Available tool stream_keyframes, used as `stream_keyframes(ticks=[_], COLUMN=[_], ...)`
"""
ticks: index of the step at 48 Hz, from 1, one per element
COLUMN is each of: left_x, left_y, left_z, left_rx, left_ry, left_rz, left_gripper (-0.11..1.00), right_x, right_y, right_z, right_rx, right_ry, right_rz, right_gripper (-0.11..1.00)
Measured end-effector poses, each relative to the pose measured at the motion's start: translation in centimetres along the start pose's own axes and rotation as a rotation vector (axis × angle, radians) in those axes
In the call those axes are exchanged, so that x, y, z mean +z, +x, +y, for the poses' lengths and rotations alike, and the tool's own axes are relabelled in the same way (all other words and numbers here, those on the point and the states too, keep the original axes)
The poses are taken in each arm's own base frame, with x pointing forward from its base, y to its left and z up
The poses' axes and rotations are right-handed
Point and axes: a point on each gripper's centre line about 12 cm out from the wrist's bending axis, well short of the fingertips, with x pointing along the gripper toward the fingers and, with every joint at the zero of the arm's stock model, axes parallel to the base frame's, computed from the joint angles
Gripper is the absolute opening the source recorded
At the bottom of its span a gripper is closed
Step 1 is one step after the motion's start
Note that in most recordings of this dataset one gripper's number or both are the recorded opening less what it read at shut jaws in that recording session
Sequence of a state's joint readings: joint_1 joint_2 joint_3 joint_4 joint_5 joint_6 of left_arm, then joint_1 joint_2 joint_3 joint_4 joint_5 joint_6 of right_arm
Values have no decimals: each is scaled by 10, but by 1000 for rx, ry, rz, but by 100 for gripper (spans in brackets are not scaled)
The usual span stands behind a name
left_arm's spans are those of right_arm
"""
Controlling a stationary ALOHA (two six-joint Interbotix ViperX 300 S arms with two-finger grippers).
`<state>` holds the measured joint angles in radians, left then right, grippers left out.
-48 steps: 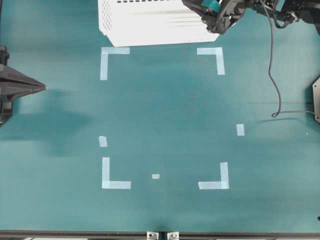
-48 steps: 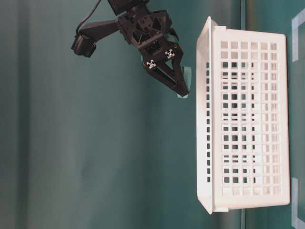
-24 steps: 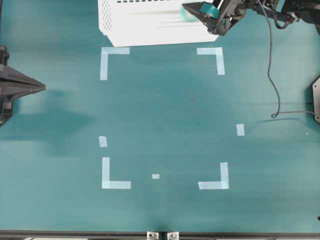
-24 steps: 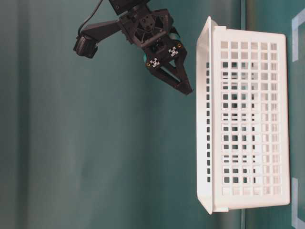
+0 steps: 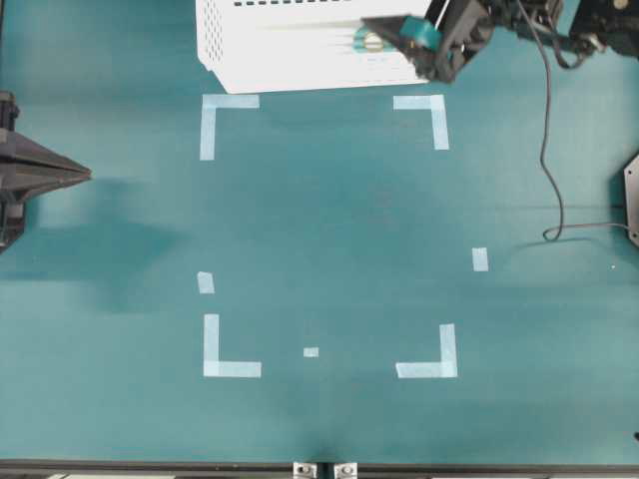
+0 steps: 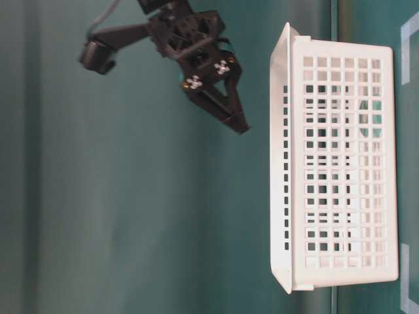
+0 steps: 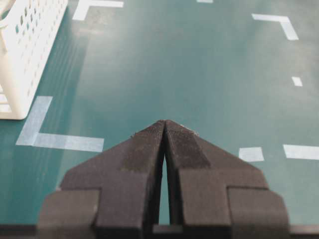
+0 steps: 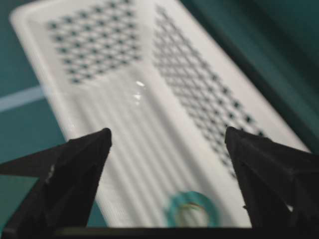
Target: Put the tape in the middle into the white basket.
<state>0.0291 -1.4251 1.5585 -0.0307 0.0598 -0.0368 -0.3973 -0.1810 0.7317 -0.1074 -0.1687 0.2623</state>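
The tape (image 5: 371, 41), a small teal ring with a tan core, lies flat on the floor of the white basket (image 5: 260, 60) near its right end. In the right wrist view the tape (image 8: 192, 209) sits blurred on the ribbed floor of the basket (image 8: 99, 50), below and between the fingers. My right gripper (image 5: 399, 47) hangs open above that end of the basket with nothing between its fingers (image 8: 84, 164). From table level the right gripper (image 6: 239, 124) stands clear of the basket's rim (image 6: 283, 131). My left gripper (image 7: 164, 122) is shut and empty at the table's left edge (image 5: 85, 175).
Pale blue tape corner marks (image 5: 225, 105) frame a square on the teal table, with short strips (image 5: 480, 259) beside it. A black cable (image 5: 546, 140) trails down the right side. The basket's corner (image 7: 20, 74) shows at the left of the left wrist view.
The right gripper opened and let go of the tape, which dropped into the basket. The gripper then drew back a little from the basket's rim. The left arm stayed still.
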Motion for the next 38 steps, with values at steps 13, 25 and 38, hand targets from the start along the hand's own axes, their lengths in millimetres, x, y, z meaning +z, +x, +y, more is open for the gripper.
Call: stream_keyframes(ticks=[13,25,38], left_x=[0,0,0], left_y=[0,0,0], left_z=[0,0,0], left_rx=[0,-1,-2], left_ry=[0,0,0], left_rz=[0,2,0], left_gripper=[-11,-11,-11], right_x=[-17,-40,-59], right_y=[-27,-46,-55], right_z=[58,83,102], right_rx=[173,267,330], right_ry=[-60,-93,-123], right_rz=[-30,-12,30], right_gripper=[98,98,98])
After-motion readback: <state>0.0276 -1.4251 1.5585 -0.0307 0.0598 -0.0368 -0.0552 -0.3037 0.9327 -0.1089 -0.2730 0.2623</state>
